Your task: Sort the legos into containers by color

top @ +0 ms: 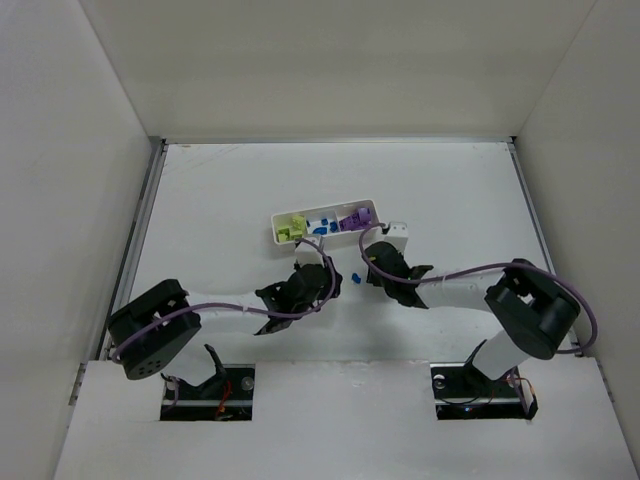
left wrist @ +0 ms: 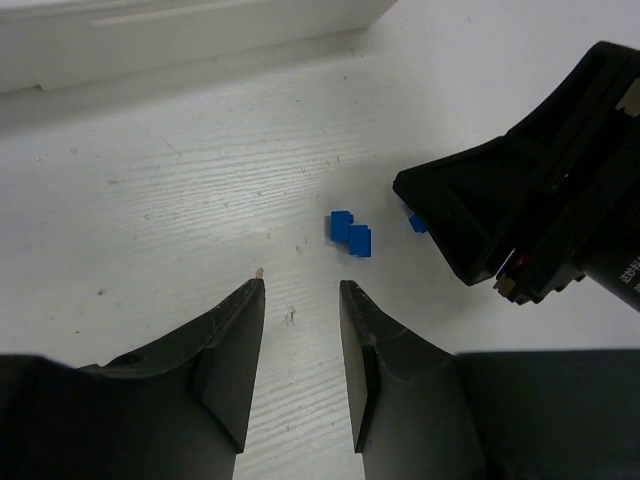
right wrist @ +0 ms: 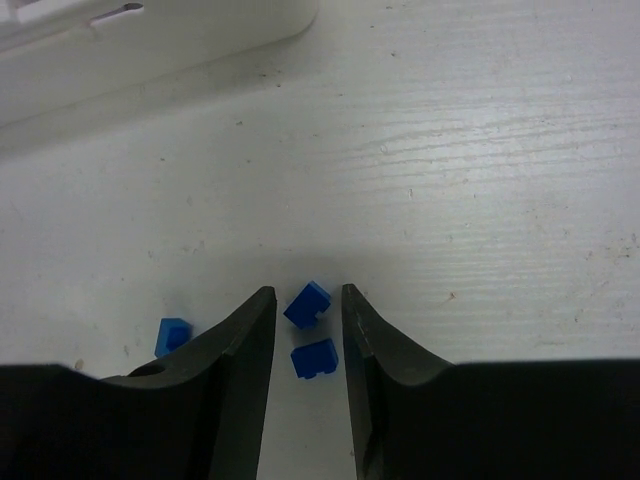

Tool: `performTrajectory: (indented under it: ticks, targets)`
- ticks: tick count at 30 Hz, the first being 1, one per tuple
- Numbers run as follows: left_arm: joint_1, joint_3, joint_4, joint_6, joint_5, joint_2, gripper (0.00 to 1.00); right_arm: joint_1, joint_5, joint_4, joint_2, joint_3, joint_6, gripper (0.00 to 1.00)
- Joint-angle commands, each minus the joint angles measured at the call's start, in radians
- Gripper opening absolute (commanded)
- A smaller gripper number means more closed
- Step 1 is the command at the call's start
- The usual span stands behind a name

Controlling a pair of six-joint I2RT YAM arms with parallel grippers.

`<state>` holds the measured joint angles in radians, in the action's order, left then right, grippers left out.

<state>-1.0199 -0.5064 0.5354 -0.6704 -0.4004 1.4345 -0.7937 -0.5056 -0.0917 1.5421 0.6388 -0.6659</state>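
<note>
The white three-compartment tray [top: 277, 236] lies at mid-table with lime legos [top: 291, 229] in its left cell, blue legos [top: 320, 226] in the middle and purple legos [top: 357, 218] in the right. Four blue legos lie loose on the table just in front of it [top: 355, 278]. My right gripper [right wrist: 305, 292] is open, its jaws either side of two of them [right wrist: 308, 304] [right wrist: 315, 357]; the other two lie left of its left finger. My left gripper [left wrist: 300, 290] is open and empty, a short way from the blue pair [left wrist: 350, 232].
The right gripper's black body [left wrist: 540, 210] fills the right of the left wrist view, partly covering one blue lego [left wrist: 417, 223]. The tray's white wall [right wrist: 150, 40] runs just beyond both grippers. White enclosure walls [top: 60, 200] stand round the table.
</note>
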Motion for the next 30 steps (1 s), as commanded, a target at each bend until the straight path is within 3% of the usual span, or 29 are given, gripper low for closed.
performTrajectory:
  ticks: [1,9,16,21,30]
  targets:
    - [0.02,0.029,0.048,0.005,-0.014,-0.052,0.34,-0.043,-0.102,0.066,0.035,0.05,-0.018,0.36]
    - [0.025,0.045,0.058,0.005,0.001,-0.077,0.36,-0.088,-0.178,0.153,0.087,0.113,-0.044,0.22]
    - [0.045,0.084,0.072,-0.012,-0.009,-0.137,0.35,-0.091,-0.156,0.147,-0.034,0.154,-0.017,0.2]
    - [0.143,0.156,0.08,-0.055,-0.012,-0.235,0.35,-0.089,-0.038,0.109,-0.085,0.238,0.0,0.19]
    - [0.27,0.279,0.057,-0.103,-0.04,-0.474,0.36,-0.075,0.079,0.044,0.191,0.574,0.04,0.2]
